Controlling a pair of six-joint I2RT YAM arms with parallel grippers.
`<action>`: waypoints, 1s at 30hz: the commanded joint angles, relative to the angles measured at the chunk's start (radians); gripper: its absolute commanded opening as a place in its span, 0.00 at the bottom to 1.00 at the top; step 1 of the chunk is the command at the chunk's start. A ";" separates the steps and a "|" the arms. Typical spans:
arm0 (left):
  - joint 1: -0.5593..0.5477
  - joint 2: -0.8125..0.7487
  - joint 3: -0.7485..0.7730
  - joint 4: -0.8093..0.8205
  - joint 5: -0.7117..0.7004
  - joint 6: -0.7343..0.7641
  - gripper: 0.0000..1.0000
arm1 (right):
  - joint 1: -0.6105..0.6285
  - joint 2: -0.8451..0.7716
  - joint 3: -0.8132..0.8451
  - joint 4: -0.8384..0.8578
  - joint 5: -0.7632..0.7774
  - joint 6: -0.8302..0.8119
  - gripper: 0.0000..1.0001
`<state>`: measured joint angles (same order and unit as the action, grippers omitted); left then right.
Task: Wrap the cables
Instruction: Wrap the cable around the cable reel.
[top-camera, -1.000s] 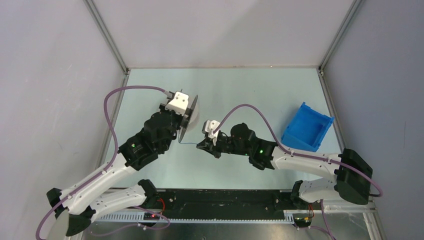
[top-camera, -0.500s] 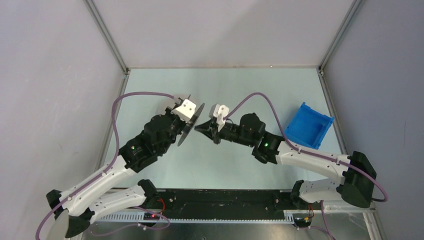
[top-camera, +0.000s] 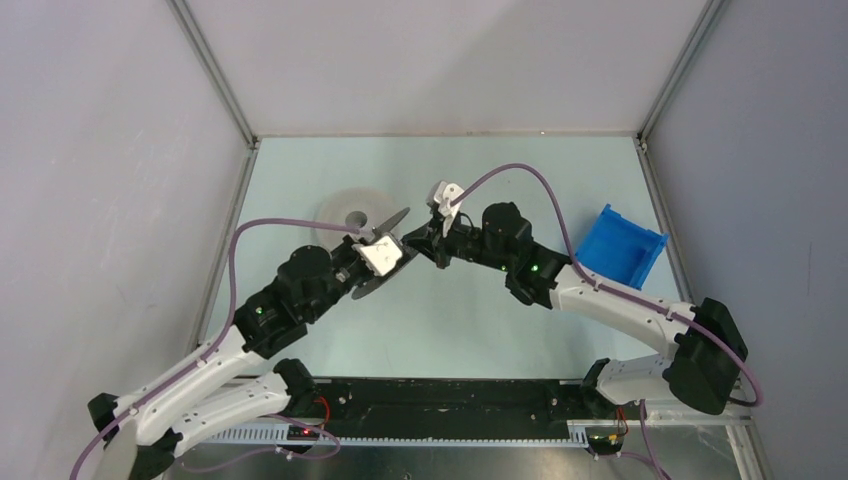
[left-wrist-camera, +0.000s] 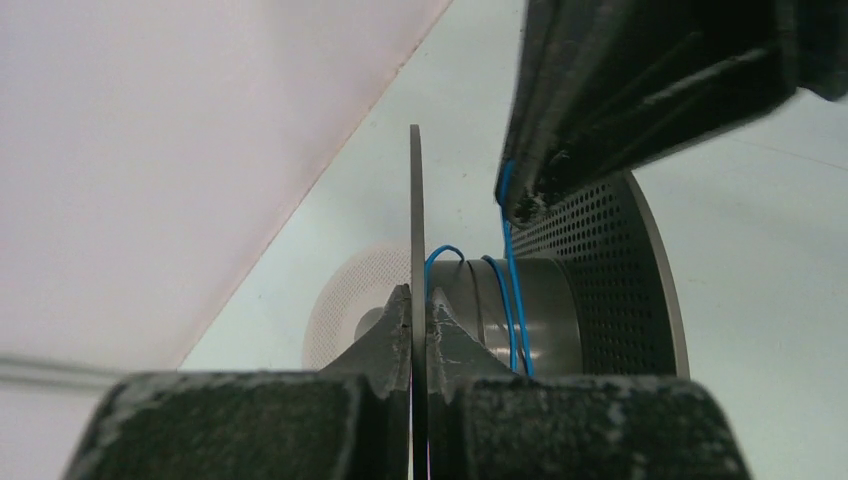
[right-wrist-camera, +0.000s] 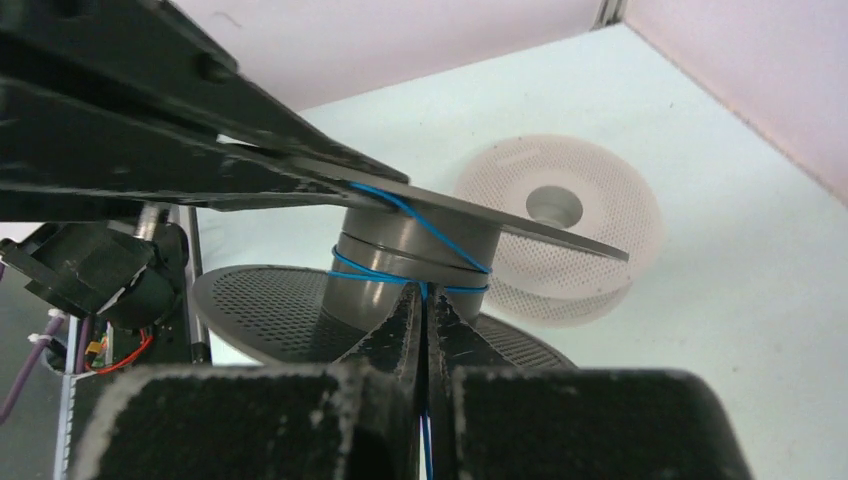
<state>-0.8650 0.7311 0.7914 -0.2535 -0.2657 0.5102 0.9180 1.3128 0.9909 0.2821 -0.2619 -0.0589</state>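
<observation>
walls (top-camera: 440, 60): pale grey | table (top-camera: 470, 330): pale green top | corner posts (top-camera: 213, 75): metal

Cable (right-wrist-camera: 400, 211): bright blue, plain.
Grey spool (left-wrist-camera: 545, 310): mid-grey hub, dark grey flanges dotted with fine perforations.
White spool (right-wrist-camera: 560, 215): off-white, same dotted pattern.
Bin (top-camera: 615, 255): saturated blue.
Surface (top-camera: 450, 330): pale mint green.
Left gripper (left-wrist-camera: 418, 305), right gripper (right-wrist-camera: 422, 305): matt black, whitish scuffs.
Arm links (top-camera: 610, 305): white, with black joints.
Hoses (top-camera: 520, 172): lilac.
Walls (top-camera: 100, 150): pale grey-lilac.
</observation>
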 joint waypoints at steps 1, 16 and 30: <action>0.004 -0.055 -0.012 0.008 0.103 0.115 0.00 | -0.085 -0.008 0.057 -0.032 -0.012 0.041 0.00; 0.003 -0.044 0.013 0.007 0.133 0.136 0.00 | -0.143 0.029 0.025 -0.115 -0.241 0.079 0.06; 0.006 -0.048 0.025 0.008 0.155 0.114 0.00 | -0.159 0.012 -0.051 -0.071 -0.321 0.044 0.11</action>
<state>-0.8635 0.7059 0.7773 -0.3237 -0.1200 0.6109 0.7597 1.3491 0.9516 0.1658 -0.5293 0.0143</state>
